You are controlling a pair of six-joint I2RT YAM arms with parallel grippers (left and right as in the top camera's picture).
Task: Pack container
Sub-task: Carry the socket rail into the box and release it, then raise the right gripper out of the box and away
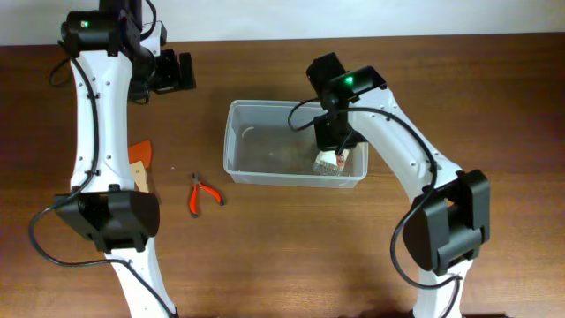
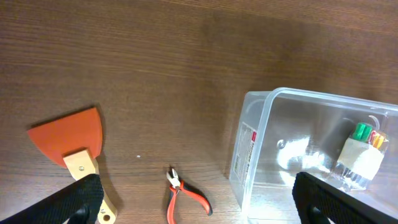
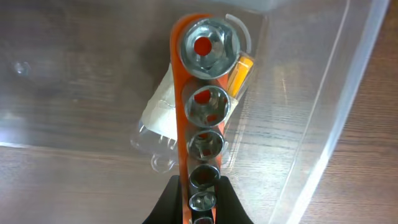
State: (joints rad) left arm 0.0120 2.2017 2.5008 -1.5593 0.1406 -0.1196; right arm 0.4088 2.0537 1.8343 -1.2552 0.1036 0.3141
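1. Your right tool [image 3: 198,202] is clamping together on an orange socket rail [image 3: 180,124]. The two dark fingers are pinching its narrow end at the bottom of the wrist view, and the frame edge is cutting off that end.
2. The rail is pointing away from the tool, with its largest socket farthest out. It is hanging over a clear packet [image 3: 158,118] with a white label. The rail is covering the middle of the packet, so you are seeing its label and clear end on the left and a yellow-orange piece beside the top socket. Whether rail and packet are touching cannot be told.
3. From overhead, the right tool is hiding the rail completely, and the white-labelled lower part of the packet is showing below it.
4. The container [image 1: 296,103] is sitting on the bench [image 1: 291,247] at centre, long side across. The right tool is reaching down into its right end, where the packet is lying. Its clear walls are glaring in both wrist views, blurring what is behind them.
5. Your left tool [image 1: 175,72] is hovering at the far left with its fingers wide apart and gripping nothing. Only the two tips are showing in its own camera.
6. Red-handled pliers [image 1: 199,194] are lying left of the container, apart from it.
7. Farther left, the left arm is hiding most of an orange-bladed scraper [image 2: 68,137] from overhead, and the wrist view is cutting off its wooden handle.
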